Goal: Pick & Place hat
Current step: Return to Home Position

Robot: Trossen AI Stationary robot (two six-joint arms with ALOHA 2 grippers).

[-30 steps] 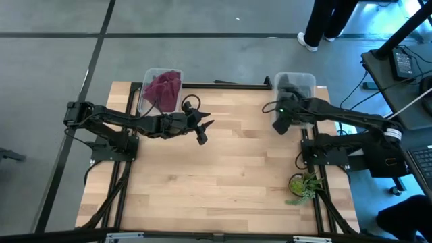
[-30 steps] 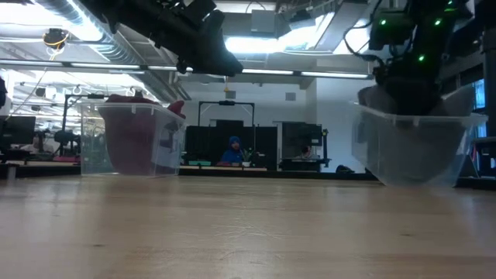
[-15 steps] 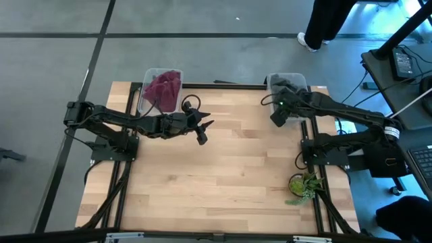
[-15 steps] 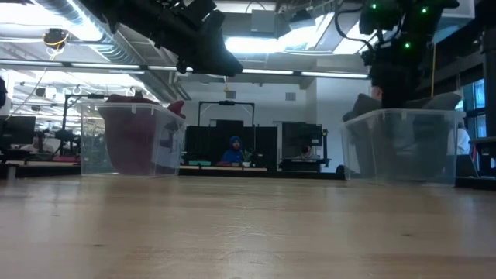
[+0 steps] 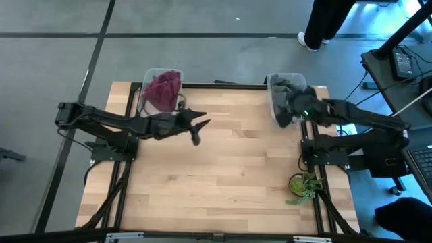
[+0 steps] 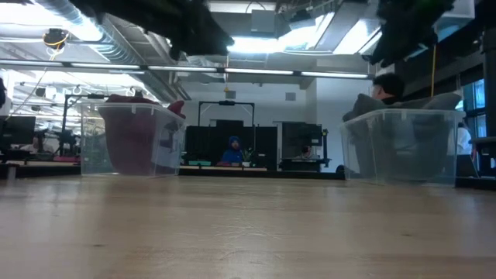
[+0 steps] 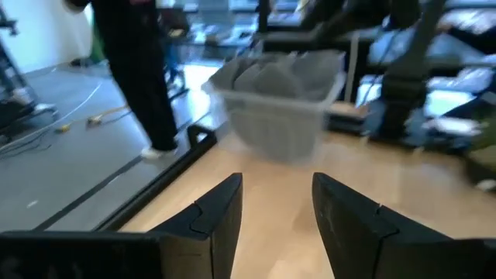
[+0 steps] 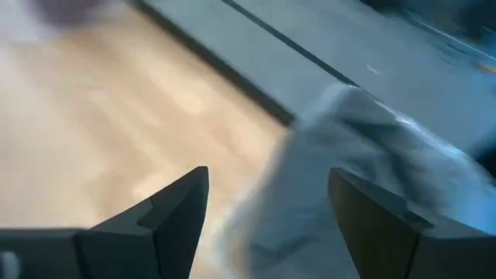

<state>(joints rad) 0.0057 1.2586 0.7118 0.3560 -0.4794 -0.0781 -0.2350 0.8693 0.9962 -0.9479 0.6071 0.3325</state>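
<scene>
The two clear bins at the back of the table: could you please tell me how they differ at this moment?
The left bin holds a maroon cloth; the right bin holds gray cloth. The right gripper hangs right by the right bin, while the left gripper sits farther from the left bin, over the table. Both bins are clear, upright and similar in size.
</scene>
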